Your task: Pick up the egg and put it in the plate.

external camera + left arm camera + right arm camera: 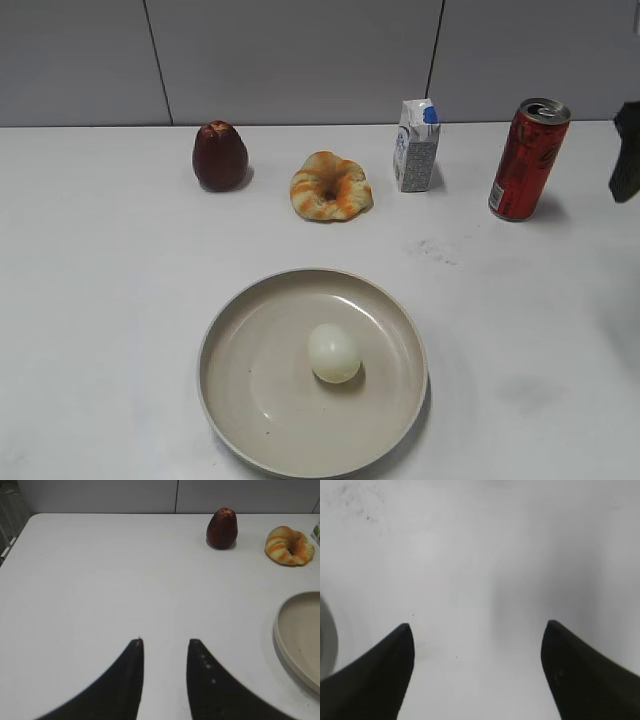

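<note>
White tabletop, matte and faintly smudged, runs back to a grey panelled wall. Near its front edge sits the plate, a large round beige-grey dish with a raised rim and glossy inside. The egg, a small smooth cream-white oval, already rests inside the plate, just right of its centre, its long axis roughly upright in the exterior view. The right gripper hangs over bare table to the right of the plate, jaws spread wide and empty; it looks the nearer arm. The left gripper, left of the plate, has jaws slightly parted, holding nothing. Behind the plate stand a dark red apple, a golden croissant, a small white milk carton and a red drinks can.
</note>
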Available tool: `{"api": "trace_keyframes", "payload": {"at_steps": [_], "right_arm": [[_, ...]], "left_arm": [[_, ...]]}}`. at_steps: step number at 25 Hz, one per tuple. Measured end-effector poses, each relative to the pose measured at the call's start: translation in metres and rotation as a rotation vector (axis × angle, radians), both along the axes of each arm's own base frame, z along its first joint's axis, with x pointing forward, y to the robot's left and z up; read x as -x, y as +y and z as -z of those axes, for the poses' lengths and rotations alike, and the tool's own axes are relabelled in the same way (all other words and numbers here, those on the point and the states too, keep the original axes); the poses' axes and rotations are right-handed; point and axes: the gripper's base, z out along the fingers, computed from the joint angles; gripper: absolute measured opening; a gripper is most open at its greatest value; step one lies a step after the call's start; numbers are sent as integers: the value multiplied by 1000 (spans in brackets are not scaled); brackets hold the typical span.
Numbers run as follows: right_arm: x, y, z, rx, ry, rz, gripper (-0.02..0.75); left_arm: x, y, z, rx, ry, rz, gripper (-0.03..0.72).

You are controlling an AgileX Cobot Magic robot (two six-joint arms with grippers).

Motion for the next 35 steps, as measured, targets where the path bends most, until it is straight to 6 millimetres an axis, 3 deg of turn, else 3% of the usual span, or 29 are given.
{"api": "trace_keyframes", "payload": {"at_steps": [1,5,6,7,9,10,11,12,15,17,22,27,35], "right_arm": [[0,0,0,0,0,0,595],[63,-4,7,-1,-30,2,594],[63,-4,7,-1,-30,2,594],[85,-5,0,-3,-82,1,594],[90,-5,10,-1,-47,1,594],[118,-7,11,-3,-83,2,594],[118,-7,11,-3,-83,2,594],[142,-8,17,-4,-100,1,594],[173,-10,21,-7,-167,-1,593],[179,-10,23,-7,-179,-1,593],[219,-12,7,-22,-369,-3,593],[240,-12,8,-28,-430,-6,593],[281,-14,-1,-46,-701,-8,592]], "left_arm": [[0,0,0,0,0,0,236],[0,0,0,0,0,0,236],[0,0,0,0,0,0,236],[0,0,0,0,0,0,236],[0,0,0,0,0,0,236],[0,0,0,0,0,0,236],[0,0,0,0,0,0,236],[0,0,0,0,0,0,236],[0,0,0,0,0,0,236],[0,0,0,0,0,0,236],[0,0,0,0,0,0,236],[0,0,0,0,0,0,236],[0,0,0,0,0,0,236]]}}
